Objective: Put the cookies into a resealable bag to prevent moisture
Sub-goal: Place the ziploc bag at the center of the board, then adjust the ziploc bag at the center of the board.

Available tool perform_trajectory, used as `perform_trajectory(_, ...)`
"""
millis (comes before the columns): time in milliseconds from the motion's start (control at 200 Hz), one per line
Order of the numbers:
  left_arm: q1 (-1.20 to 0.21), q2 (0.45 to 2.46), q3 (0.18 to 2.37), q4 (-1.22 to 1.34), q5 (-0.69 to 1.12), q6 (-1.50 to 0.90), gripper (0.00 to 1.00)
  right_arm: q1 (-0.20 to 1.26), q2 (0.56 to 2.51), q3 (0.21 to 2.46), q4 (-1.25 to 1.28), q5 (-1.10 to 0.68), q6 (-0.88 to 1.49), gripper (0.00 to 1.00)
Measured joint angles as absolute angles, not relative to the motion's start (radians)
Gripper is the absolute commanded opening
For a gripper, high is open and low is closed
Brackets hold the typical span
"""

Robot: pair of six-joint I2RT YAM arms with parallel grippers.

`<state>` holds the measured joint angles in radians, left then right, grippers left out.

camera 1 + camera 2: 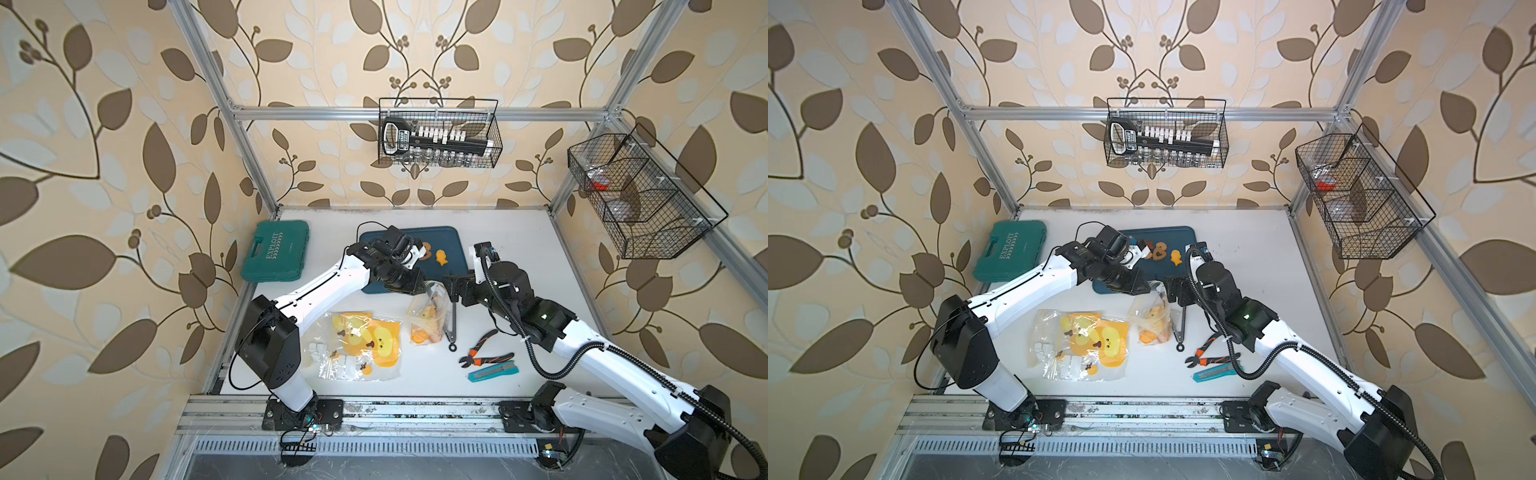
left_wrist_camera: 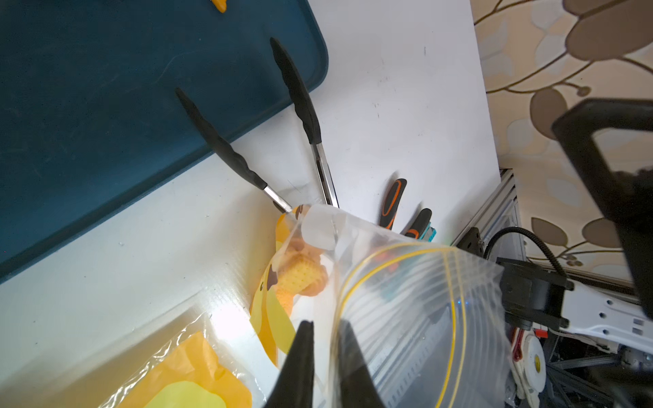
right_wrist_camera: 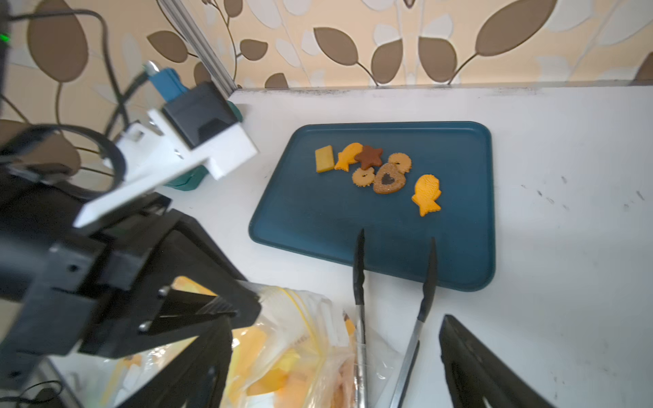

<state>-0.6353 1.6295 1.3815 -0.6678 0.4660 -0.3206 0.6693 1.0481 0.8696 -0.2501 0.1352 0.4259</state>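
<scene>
White table [image 1: 540,241], leaf-wallpapered walls [image 1: 124,166], left gripper [image 2: 325,367] slightly open around resealable bag's edge, right gripper [image 1: 451,291] wide open.

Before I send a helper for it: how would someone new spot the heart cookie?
Find the blue tray at the back of the white table. A cluster of cookies lies on it; the heart cookie sits at the cluster's near edge. It is brown and speckled, and alone has a dark heart centre.
</scene>
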Motion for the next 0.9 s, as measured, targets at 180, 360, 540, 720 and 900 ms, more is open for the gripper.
perform_trajectory(180, -0.635, 1.610, 1.361, -0.657, 0.464, -0.318, 0.28, 0.669, 1.120, 0.997, -0.389, 0.062, 0.425, 0.87)
perform_trajectory(360, -0.635, 1.560, 1.335, -0.645, 0.448, -0.321, 0.63, 0.669, 1.249, 1.127, -0.561, 0.041, 0.410, 0.82)
perform_trajectory(540, -0.656, 1.390, 1.225, -0.625, 0.365, -0.317, 0.88, 0.659, 1.355, 1.168, -0.654, 0.042, 0.398, 0.72)
perform_trajectory(720, -0.761, 1.242, 1.130, -0.598, 0.305, -0.313, 0.86, 0.604, 1.396, 1.171, -0.678, 0.035, 0.395, 0.71)
perform_trajectory(900, -0.858, 1.285, 1.095, -0.616, 0.244, -0.286, 0.80, 0.536, 1.402, 1.171, -0.669, -0.008, 0.395, 0.71)
